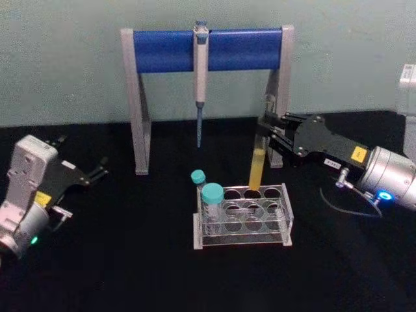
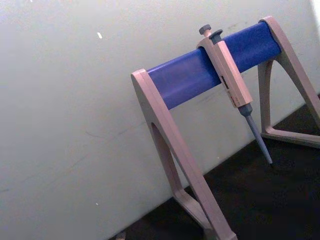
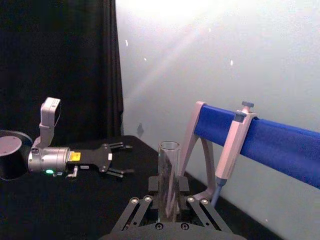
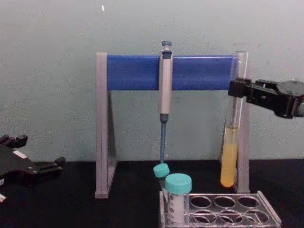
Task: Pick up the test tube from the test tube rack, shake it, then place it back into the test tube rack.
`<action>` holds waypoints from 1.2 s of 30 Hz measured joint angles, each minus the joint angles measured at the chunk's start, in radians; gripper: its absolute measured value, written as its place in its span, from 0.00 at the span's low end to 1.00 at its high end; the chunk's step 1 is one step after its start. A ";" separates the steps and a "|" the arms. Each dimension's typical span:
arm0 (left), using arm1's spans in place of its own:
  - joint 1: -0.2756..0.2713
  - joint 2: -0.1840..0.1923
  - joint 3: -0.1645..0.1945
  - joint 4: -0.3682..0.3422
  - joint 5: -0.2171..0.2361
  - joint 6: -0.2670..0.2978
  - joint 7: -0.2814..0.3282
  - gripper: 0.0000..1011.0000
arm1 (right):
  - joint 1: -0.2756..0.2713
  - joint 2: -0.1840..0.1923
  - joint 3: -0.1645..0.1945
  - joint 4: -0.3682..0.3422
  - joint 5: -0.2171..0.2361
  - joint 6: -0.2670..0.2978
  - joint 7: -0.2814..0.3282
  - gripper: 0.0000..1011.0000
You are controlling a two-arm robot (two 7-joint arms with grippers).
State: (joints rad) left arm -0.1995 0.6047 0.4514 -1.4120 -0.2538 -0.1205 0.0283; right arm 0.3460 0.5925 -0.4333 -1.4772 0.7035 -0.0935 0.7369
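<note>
The test tube [image 1: 258, 166] is a long clear glass tube with yellow liquid in its lower part. It hangs nearly upright, its round bottom just above the back row of the clear test tube rack [image 1: 286, 218]. My right gripper [image 1: 265, 133] comes in from the right and is shut on the tube's upper part. From the chest, the tube [image 4: 230, 147] is clear of the rack [image 4: 267, 214], held by the right gripper [image 4: 236, 90]. The right wrist view sees the tube [image 3: 168, 172] from the side. My left gripper [image 1: 99, 170] rests open at the far left, holding nothing.
Two teal-capped tubes [image 1: 212, 198] stand in the rack's left end. Behind the rack is a grey-legged stand with a blue crossbar [image 1: 162, 51], and a grey-blue pipette [image 1: 200, 71] hangs from it. The stand's right leg [image 4: 244, 142] is just behind the held tube.
</note>
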 joint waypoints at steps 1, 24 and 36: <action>0.000 0.000 0.000 0.000 0.000 0.000 0.000 0.99 | 0.000 0.000 -0.001 0.001 -0.001 0.000 -0.001 0.23; 0.000 0.000 0.000 0.000 0.000 0.000 0.000 0.99 | 0.017 -0.037 -0.022 0.066 -0.060 -0.003 -0.032 0.23; 0.000 0.000 0.000 0.000 0.000 0.000 0.000 0.99 | 0.031 -0.055 -0.038 0.110 -0.084 0.009 -0.029 0.23</action>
State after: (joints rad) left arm -0.1995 0.6047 0.4514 -1.4120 -0.2539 -0.1205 0.0283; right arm 0.3767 0.5376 -0.4713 -1.3677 0.6199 -0.0843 0.7083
